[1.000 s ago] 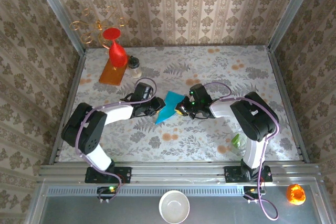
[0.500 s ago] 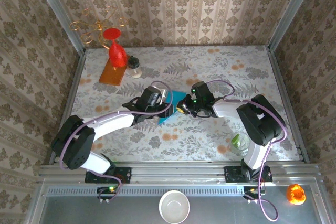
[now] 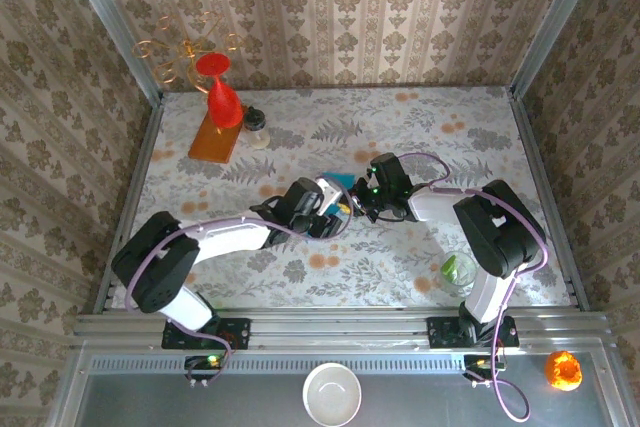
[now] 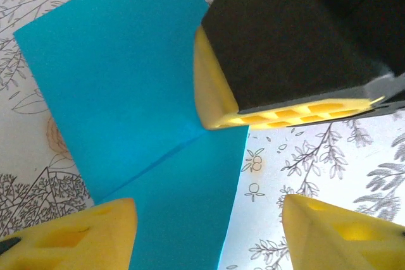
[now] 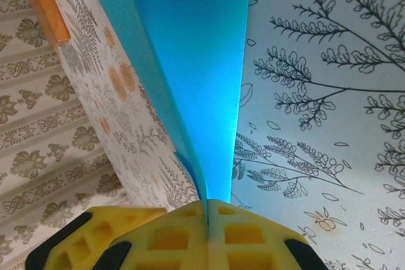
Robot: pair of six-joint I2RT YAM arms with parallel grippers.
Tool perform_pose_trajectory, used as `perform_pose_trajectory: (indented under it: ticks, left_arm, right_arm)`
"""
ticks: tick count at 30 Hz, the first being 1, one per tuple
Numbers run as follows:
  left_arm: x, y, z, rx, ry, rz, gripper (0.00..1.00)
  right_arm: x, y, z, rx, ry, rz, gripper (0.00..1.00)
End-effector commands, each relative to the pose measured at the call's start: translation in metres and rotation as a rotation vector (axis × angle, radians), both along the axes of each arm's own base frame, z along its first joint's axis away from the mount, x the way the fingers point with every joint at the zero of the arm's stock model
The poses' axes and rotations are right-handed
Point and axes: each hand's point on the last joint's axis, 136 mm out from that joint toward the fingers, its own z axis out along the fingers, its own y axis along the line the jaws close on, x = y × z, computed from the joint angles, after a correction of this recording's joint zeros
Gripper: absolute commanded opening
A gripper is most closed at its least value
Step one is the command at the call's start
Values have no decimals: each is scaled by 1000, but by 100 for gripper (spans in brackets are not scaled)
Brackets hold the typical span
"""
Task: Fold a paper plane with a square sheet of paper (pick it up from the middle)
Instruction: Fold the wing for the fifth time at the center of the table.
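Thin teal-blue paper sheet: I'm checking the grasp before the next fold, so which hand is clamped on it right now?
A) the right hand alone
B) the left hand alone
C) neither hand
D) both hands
A: the right wrist view shows the right hand closed tight on an edge of the thin teal-blue paper sheet, while the left wrist view shows the left hand standing open.

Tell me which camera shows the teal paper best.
The left wrist view: the teal paper shows its broad faces and the crease between them. The right wrist view shows it with one broad face and a narrow folded flap, pinched in the right claw. The top view gives a small sliver between the arms.
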Motion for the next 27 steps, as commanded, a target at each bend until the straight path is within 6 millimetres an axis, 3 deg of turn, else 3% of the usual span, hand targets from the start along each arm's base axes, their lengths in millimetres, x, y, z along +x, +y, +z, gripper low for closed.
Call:
perform_pose_trajectory:
  ticks: [1,10,27]
  left_arm:
    - [10,-5,1,36,-102,-38,63]
    - [1,-12,-22,137,-166,-116,56]
    - [4,-5,-30,150,-229,-112,38]
  right_arm:
    - [1,2,14,33,16,4,3]
    - [3,-1,15,46,29,-2,3]
    - [3,-4,12,46,43,-5,4]
